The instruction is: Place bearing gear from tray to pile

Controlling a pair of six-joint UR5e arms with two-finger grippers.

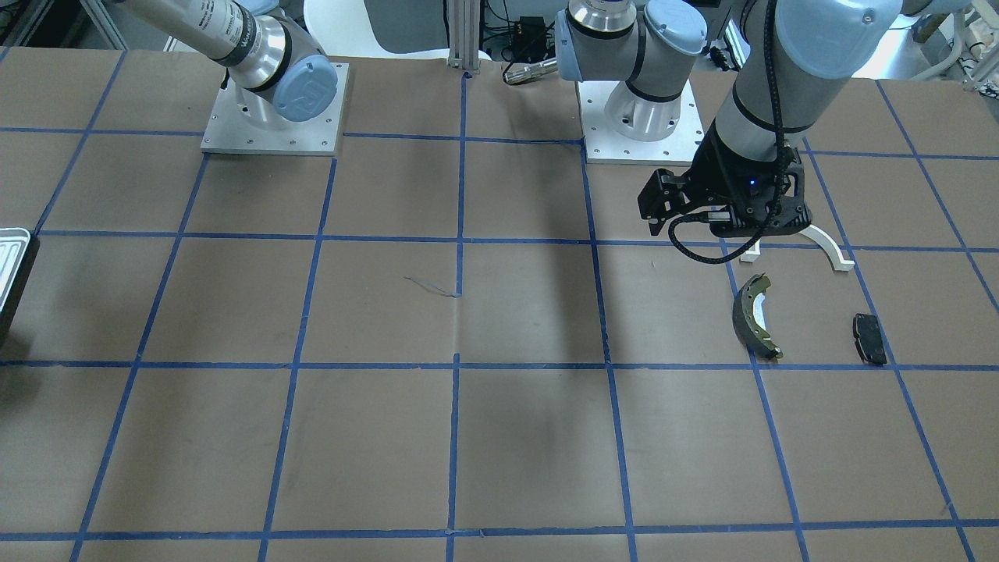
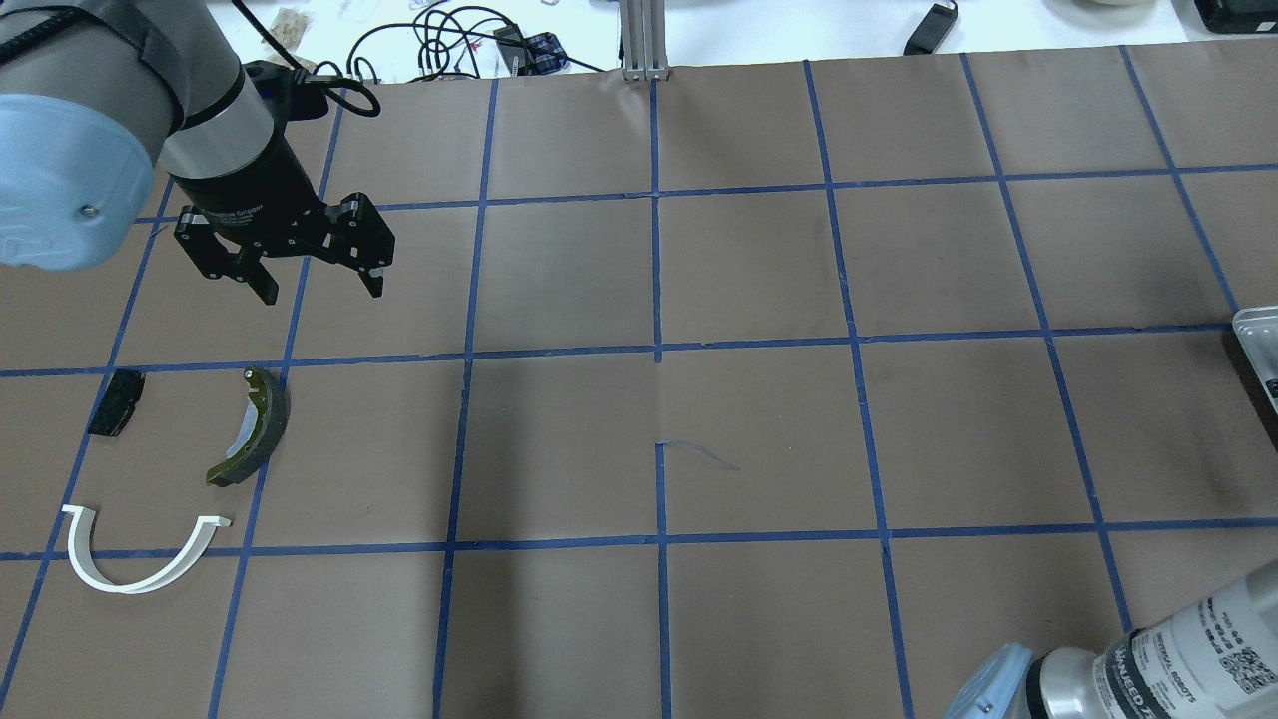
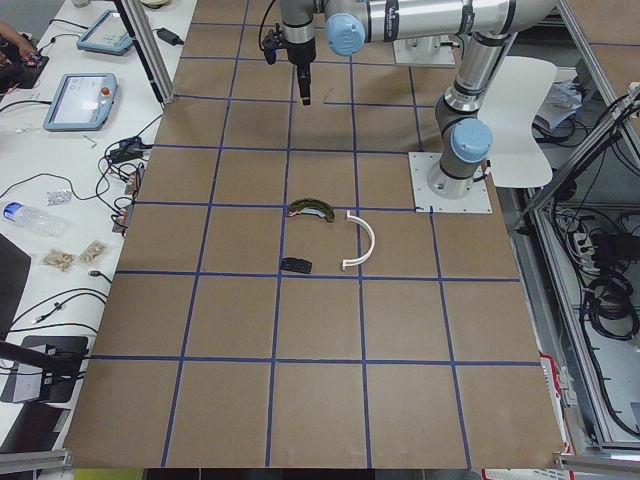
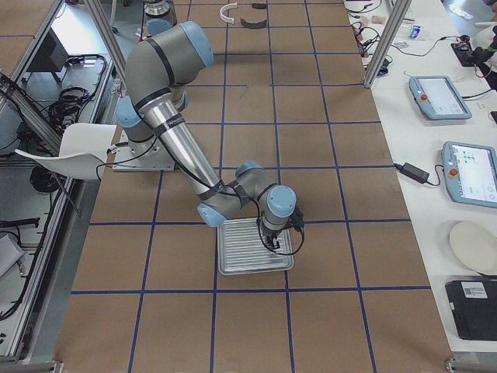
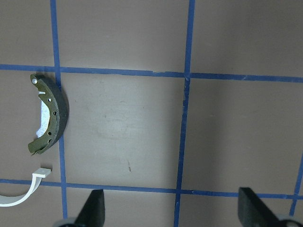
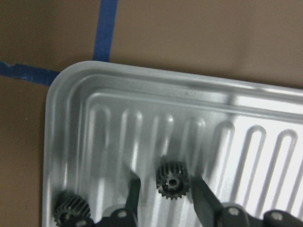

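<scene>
In the right wrist view, my right gripper (image 6: 168,191) is open low inside the ribbed silvery tray (image 6: 71,80), one finger on each side of a small black bearing gear (image 6: 173,181). A second gear (image 6: 71,208) lies at the tray's corner. In the overhead view the tray (image 2: 1258,350) is at the right edge. The pile lies at the left: a white half-ring arc (image 2: 130,579), an olive brake shoe (image 2: 255,429) and a black pad (image 2: 115,402). My left gripper (image 2: 321,292) is open and empty, hovering just beyond the brake shoe.
Brown paper with a blue tape grid covers the table (image 2: 659,399). The arm bases (image 1: 273,117) stand on metal plates on the robot's side. Cables and tablets (image 3: 85,100) lie on a side bench off the table.
</scene>
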